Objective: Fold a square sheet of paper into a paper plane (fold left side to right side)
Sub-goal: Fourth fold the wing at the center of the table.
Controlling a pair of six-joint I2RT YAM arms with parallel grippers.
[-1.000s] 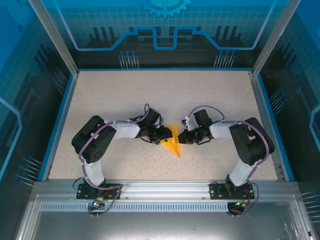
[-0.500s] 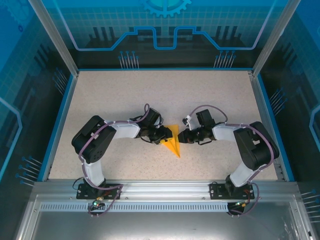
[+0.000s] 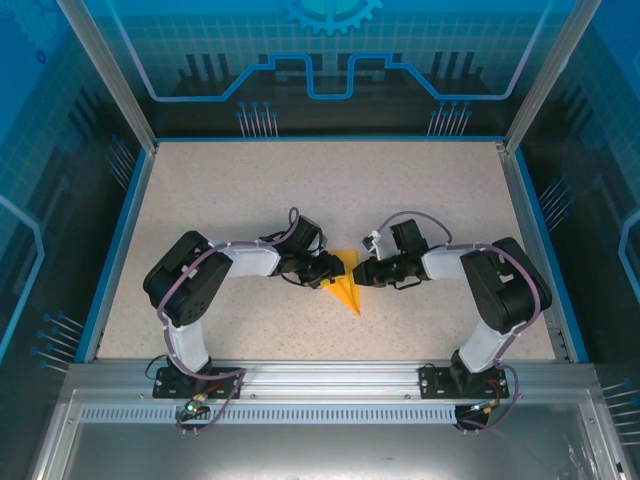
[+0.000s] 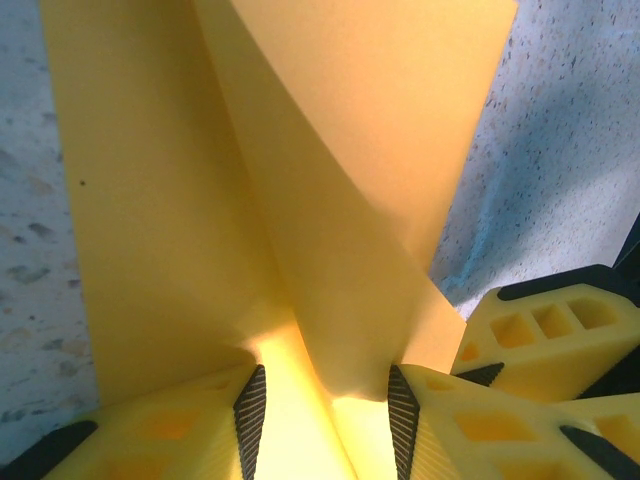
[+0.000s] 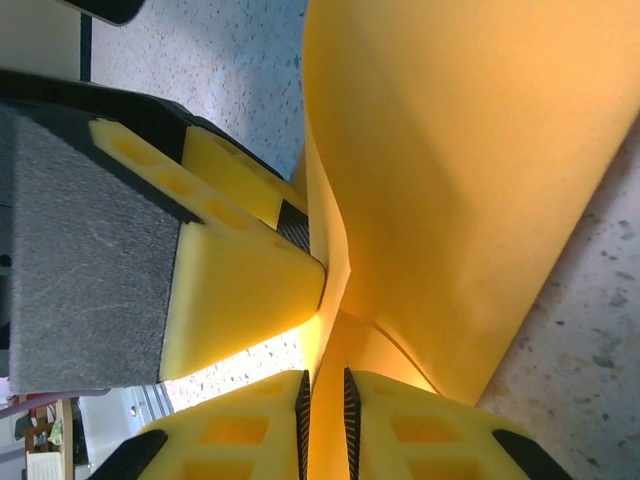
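The left claw stands partly open. Its two yellow, honeycomb-moulded fingers, faced with ribbed black pads, are set apart with a raised fold of the paper plane running up through the gap.

The right claw is drawn to a narrow slot, and a thin edge of the paper plane sits between its ribbed pads. Whether they press on it I cannot tell. Just beside it in that view a finger of the left claw meets the same standing fold from the other side.

From above, the left claw and the right claw face each other tip to tip over the wide end of the paper plane. It is a smooth, matte orange-yellow dart with straight edges and soft curved flaps, not pressed flat. It lies near the middle of the table, and its long axis runs from far to near. Its sharp tip points toward the near edge, slanting a little to the right. The table is beige, finely speckled and framed in blue.
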